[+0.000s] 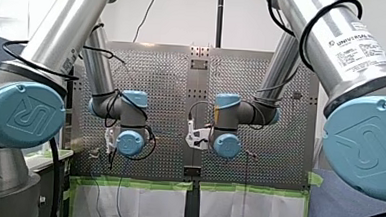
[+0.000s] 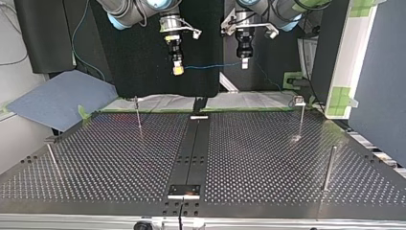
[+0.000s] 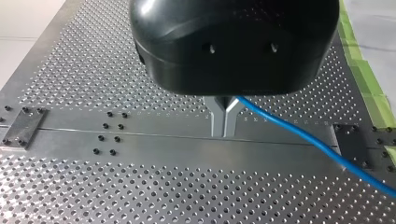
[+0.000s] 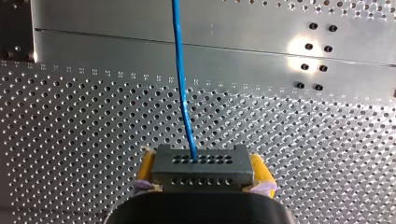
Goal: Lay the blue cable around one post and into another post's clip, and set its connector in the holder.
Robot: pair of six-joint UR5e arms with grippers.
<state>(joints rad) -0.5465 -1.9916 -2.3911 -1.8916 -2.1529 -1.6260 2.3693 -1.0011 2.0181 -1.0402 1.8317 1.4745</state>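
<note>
Table (image 2: 119, 158) and posts (image 2: 138, 112) lie well below both arms, while my right gripper (image 4: 201, 164) clamps the grey connector (image 4: 201, 158) between yellow pads (image 4: 146, 167) and my left gripper (image 3: 225, 122) pinches its metal fingers (image 3: 215, 119) tight on the blue cable (image 3: 299, 135) strung between them in the air.

Cable (image 4: 180, 70): blue. Connector (image 4: 201, 162): dark grey, rows of small holes. Pads (image 4: 259, 169) of my right hand (image 4: 201, 173): yellow. Surface (image 3: 140, 196): silver, regular hole grid. Tape (image 3: 357, 56): green.
</note>
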